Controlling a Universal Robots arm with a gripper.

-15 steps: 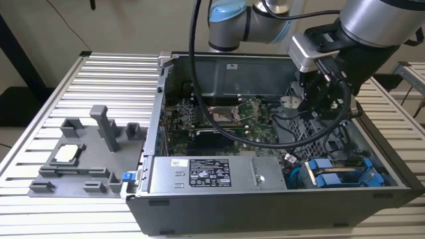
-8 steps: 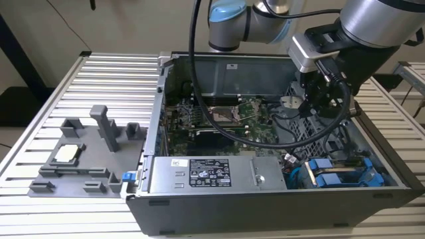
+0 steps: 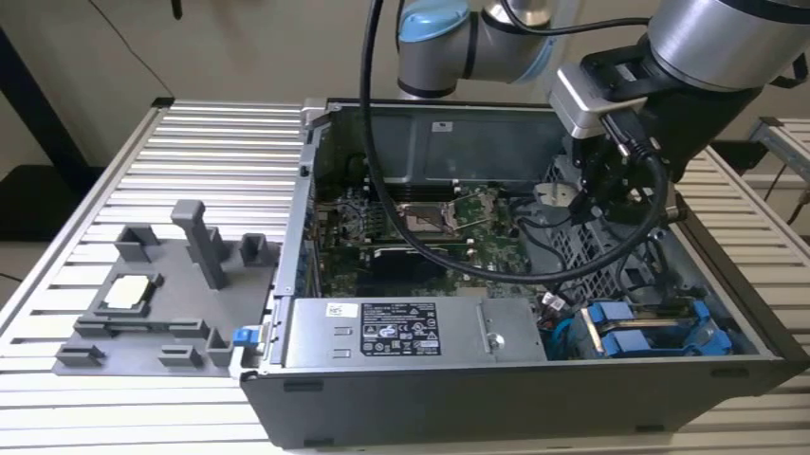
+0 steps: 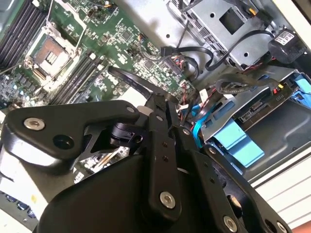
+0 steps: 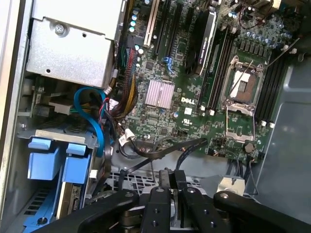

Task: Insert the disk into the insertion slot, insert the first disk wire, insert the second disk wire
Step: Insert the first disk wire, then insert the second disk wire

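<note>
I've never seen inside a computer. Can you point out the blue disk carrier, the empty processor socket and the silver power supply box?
blue disk carrier (image 3: 652, 334), exterior view, on its blue frame.
processor socket (image 5: 241, 86), first wrist view, on its open centre.
power supply box (image 3: 398, 332), exterior view, on its labelled top.

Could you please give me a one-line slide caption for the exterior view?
Gripper hangs inside the open computer case, above the motherboard.
</note>
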